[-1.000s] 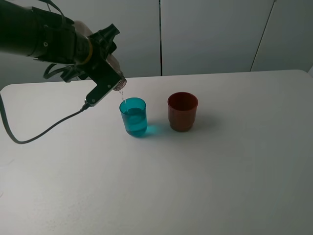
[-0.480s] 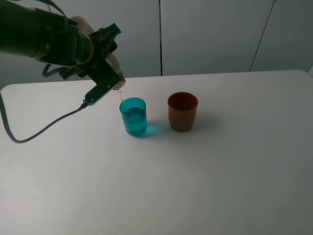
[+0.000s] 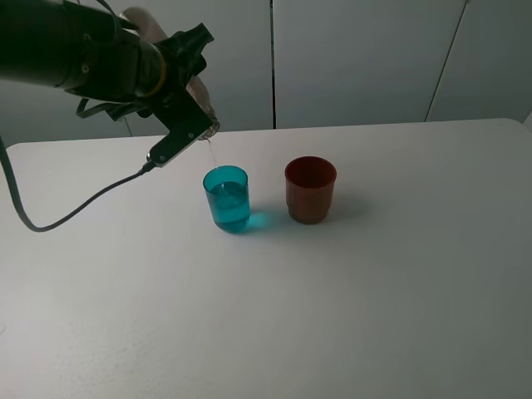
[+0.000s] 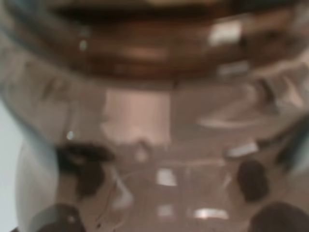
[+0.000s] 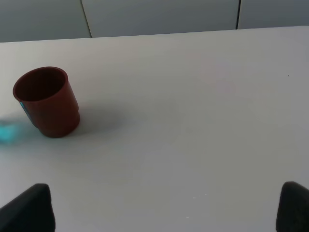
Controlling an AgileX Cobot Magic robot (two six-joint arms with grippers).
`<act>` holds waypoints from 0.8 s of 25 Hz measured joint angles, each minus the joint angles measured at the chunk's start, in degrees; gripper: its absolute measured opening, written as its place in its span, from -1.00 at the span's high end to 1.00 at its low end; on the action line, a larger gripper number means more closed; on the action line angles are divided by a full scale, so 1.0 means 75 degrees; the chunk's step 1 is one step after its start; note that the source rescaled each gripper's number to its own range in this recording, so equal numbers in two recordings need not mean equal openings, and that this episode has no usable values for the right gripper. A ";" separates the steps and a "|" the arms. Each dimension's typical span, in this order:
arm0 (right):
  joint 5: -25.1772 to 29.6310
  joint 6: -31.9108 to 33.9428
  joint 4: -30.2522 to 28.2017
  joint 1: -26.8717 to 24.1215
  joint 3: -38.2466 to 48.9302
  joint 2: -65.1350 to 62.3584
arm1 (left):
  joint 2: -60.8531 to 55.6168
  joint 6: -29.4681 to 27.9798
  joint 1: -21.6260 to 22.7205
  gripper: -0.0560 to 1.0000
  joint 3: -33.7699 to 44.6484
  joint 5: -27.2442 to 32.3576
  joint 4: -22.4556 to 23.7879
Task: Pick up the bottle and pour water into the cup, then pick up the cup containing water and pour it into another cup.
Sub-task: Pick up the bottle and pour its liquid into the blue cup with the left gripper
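1. Pale grey wall panels (image 3: 357, 58) stand behind a white desk (image 3: 374, 291).
2. Above the far-left part of the desk, the left gripper (image 3: 184, 125) is pinched onto the bottle (image 3: 199, 96). The bottle is lifted clear of the desk and tilted, with its open neck pointing down to the right. In the left wrist view its brownish plastic fills the picture, blurred.
3. A black cable (image 3: 75, 212) sags from that arm toward the desk's left edge.
4. The teal cup (image 3: 226, 198) stands upright, left of the desk's middle and nearer the far edge. It sits just below and right of the bottle's mouth, not touching it, and water fills most of it.
5. The red cup (image 3: 310, 189) stands upright just beside it on the right, with a gap between them.
6. The right gripper (image 5: 159, 212) shows only in its own wrist view. Its fingertips are spread wide over bare desk, well apart from the red cup.
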 joint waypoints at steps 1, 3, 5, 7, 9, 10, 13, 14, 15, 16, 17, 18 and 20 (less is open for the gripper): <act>0.0000 0.0000 0.0000 0.0000 0.0000 0.0000 | 0.0000 0.0000 -0.0015 0.89 -0.0010 0.0012 0.0007; 0.0000 0.0000 0.0000 0.0000 0.0000 0.0000 | 0.0000 0.0000 -0.0015 0.89 -0.0016 0.0012 0.0031; 0.0000 0.0000 0.0000 0.0000 0.0000 0.0000 | 0.0000 0.0000 -0.0015 0.89 -0.0028 0.0029 0.0044; 0.0000 0.0000 0.0000 0.0000 0.0000 0.0000 | 0.0000 0.0000 -0.0029 0.89 -0.0028 0.0029 0.0086; 0.0000 0.0000 0.0000 0.0000 0.0000 0.0000 | 0.0000 0.0000 -0.0025 0.89 -0.0028 0.0029 0.0269; 0.0000 0.0000 0.0000 0.0000 0.0000 0.0000 | 0.0000 0.0000 -0.0025 0.89 -0.0028 0.0029 0.0367; 0.0000 0.0000 0.0000 0.0000 0.0000 0.0000 | 0.0000 0.0000 -0.0025 0.89 -0.0028 -0.0071 0.0481; 0.0000 0.0000 0.0000 0.0000 0.0000 0.0000 | 0.0000 0.0000 -0.0032 0.89 -0.0028 -0.0114 0.0500; 0.0000 0.0000 0.0000 0.0000 0.0000 0.0000 | 0.0000 0.0000 -0.0045 0.89 -0.0028 -0.0131 0.0518; 0.0000 0.0000 0.0000 0.0000 0.0000 0.0000 | 0.0000 0.0000 -0.0081 0.89 -0.0028 -0.0166 0.0535; 0.0000 0.0000 0.0000 0.0000 0.0000 0.0000 | 0.0000 0.0000 -0.0085 0.89 -0.0028 -0.0224 0.0571; 0.0000 0.0000 0.0000 0.0000 0.0000 0.0000 | 0.0000 0.0000 -0.0085 0.89 -0.0028 -0.0276 0.0613; 0.0000 0.0000 0.0000 0.0000 0.0000 0.0000 | 0.0000 0.0000 -0.0085 0.89 -0.0034 -0.0396 0.0629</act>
